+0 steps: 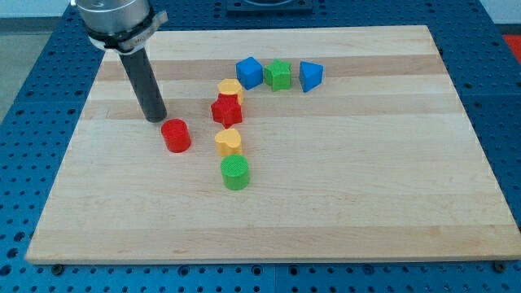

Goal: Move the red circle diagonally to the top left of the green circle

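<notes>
The red circle is a short red cylinder left of the board's middle. The green circle is a short green cylinder below and to the right of it. A yellow block sits between them, just above the green circle. My tip is the lower end of the dark rod, just up and left of the red circle, very close to it or touching it.
A red star-like block and a second yellow block stand above the first yellow one. A blue block, a green block and a blue triangle-like block form a row near the top of the wooden board.
</notes>
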